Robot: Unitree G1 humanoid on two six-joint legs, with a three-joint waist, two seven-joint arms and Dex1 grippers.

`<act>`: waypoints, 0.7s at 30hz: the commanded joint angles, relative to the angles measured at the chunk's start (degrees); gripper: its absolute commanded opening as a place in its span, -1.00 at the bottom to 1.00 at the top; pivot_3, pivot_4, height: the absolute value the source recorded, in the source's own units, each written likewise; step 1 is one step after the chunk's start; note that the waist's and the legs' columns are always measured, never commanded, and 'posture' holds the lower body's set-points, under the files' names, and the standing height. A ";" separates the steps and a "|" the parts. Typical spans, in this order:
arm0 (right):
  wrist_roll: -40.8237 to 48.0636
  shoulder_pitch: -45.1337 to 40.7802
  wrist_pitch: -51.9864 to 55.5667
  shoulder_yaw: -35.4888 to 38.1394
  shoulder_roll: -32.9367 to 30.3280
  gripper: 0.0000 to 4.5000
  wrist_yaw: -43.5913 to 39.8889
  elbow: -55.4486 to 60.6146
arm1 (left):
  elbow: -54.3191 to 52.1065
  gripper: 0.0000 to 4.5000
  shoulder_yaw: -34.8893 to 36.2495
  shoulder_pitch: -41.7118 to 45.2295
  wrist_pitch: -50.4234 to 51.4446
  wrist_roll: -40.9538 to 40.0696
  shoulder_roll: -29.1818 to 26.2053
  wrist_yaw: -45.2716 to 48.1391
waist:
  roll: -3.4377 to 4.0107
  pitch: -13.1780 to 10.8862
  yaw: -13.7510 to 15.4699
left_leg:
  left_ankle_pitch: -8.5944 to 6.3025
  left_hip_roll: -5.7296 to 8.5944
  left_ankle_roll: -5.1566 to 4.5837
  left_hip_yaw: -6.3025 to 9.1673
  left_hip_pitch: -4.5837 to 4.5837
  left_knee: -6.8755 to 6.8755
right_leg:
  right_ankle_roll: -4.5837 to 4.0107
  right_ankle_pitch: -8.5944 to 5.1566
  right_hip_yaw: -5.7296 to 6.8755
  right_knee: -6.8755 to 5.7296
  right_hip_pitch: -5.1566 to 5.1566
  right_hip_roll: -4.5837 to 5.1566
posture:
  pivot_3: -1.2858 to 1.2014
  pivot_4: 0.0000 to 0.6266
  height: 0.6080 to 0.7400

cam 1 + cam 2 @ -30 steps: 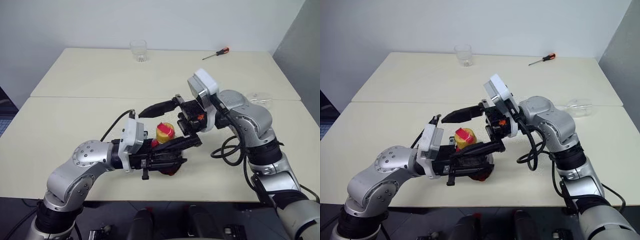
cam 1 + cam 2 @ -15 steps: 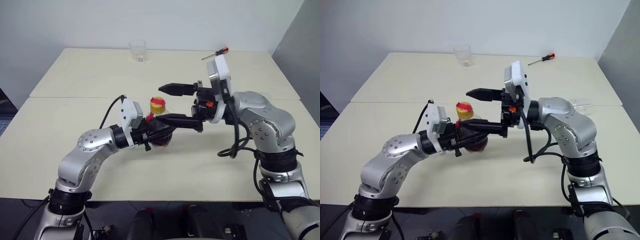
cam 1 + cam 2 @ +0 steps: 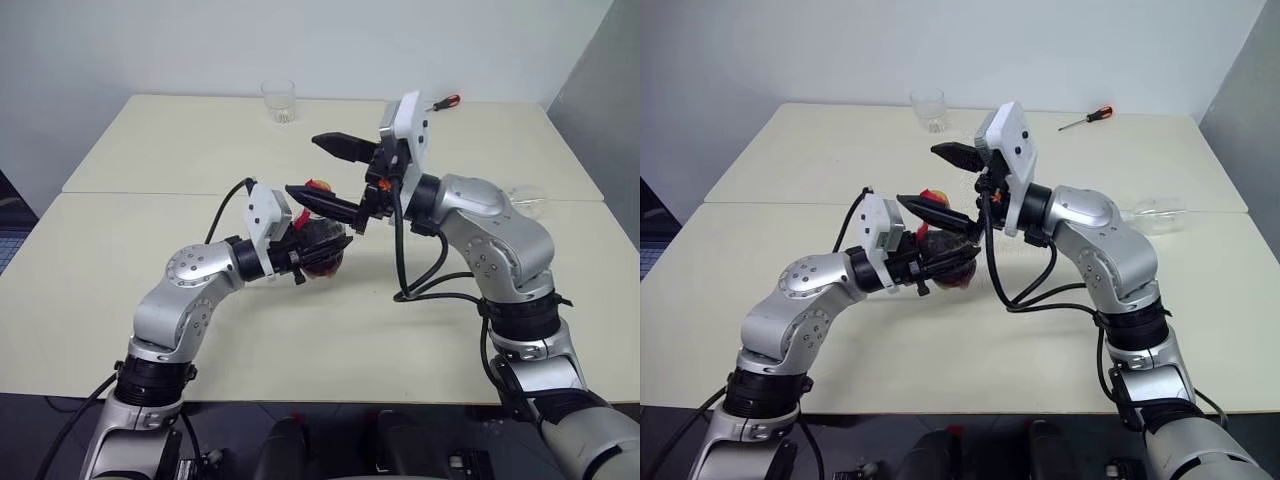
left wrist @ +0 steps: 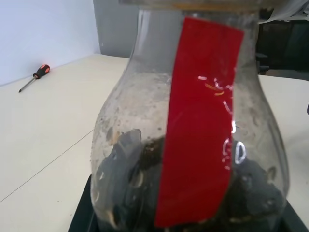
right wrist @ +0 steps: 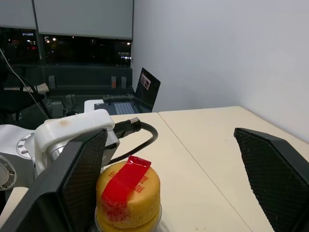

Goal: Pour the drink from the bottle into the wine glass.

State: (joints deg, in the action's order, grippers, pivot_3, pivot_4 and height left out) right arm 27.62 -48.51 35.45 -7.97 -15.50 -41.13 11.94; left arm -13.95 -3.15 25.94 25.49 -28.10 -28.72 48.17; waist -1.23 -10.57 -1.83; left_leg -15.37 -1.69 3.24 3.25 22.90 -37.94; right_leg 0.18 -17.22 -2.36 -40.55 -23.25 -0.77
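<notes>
Your left gripper (image 3: 322, 243) is clamped on the bottle (image 4: 193, 135), held above the table (image 3: 150, 150) near its middle. Your right gripper (image 5: 169, 179) is spread wide, one finger on each side of the cap (image 5: 128, 188), not touching it. The wine glass (image 3: 520, 195) seems to lie on its side at the table's right edge.
</notes>
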 commanded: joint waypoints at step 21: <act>1.54 0.92 0.06 6.71 -13.13 0.99 -5.85 -2.27 | -2.48 -0.13 2.97 0.96 -1.15 -1.27 0.33 -0.96 | 0.00 0.00 -0.08 | 0.00 0.02 -0.01 -0.06 -0.01 0.01 | 0.00 0.00 -0.03 0.01 0.01 -0.02 | 0.03 -0.52 1.00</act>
State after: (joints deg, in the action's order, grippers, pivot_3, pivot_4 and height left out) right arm 28.73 -47.22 36.21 -3.15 -28.07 -46.30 8.64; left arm -13.61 -1.83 26.33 25.67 -28.20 -28.44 46.93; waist -1.23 -10.57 -1.91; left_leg -15.37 -1.67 3.24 3.21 22.90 -37.92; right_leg 0.17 -17.23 -2.37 -40.53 -23.25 -0.79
